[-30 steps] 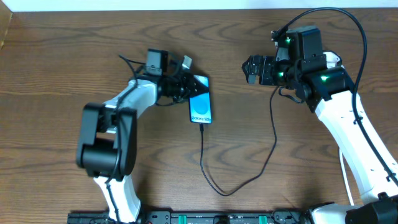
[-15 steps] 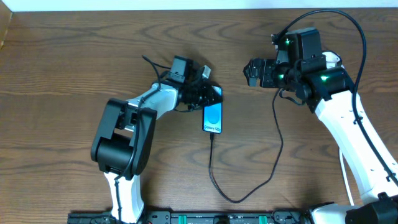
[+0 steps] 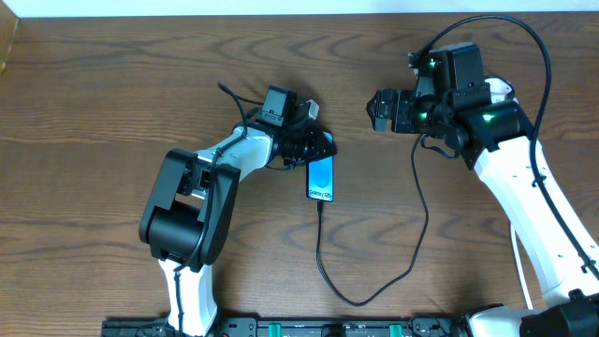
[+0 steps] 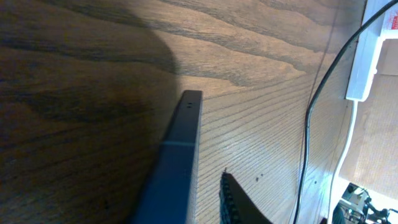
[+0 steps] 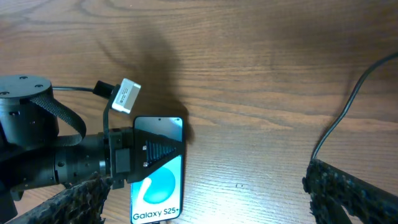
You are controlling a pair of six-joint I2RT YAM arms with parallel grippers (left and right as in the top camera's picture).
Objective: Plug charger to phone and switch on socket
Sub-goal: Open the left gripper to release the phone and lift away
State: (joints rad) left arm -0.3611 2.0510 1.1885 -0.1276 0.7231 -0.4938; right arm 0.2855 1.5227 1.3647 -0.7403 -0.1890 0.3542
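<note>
Brown wood-grain table [image 3: 84,112], phone [image 3: 321,178], pale strip [image 3: 281,7] beyond

The worktop [image 3: 112,94] is brown wood with a strong wavy grain, its finish smooth and satin, catching a soft sheen near the socket [image 4: 372,53], which looks like smooth white plastic. The phone [image 3: 321,178] has a glossy, glass-like blue screen, while its side edge in the left wrist view is dark, smooth and matt. The charger [image 3: 323,267] cable is thin, black and smooth, rubbery in look. The left gripper [image 5: 155,146] is matt black plastic with fine ribbing on its triangular finger. The fingers [image 5: 348,190] of the right gripper [image 3: 374,106] are black with a rough, knobbly surface. The arm shells are smooth white plastic.
</note>
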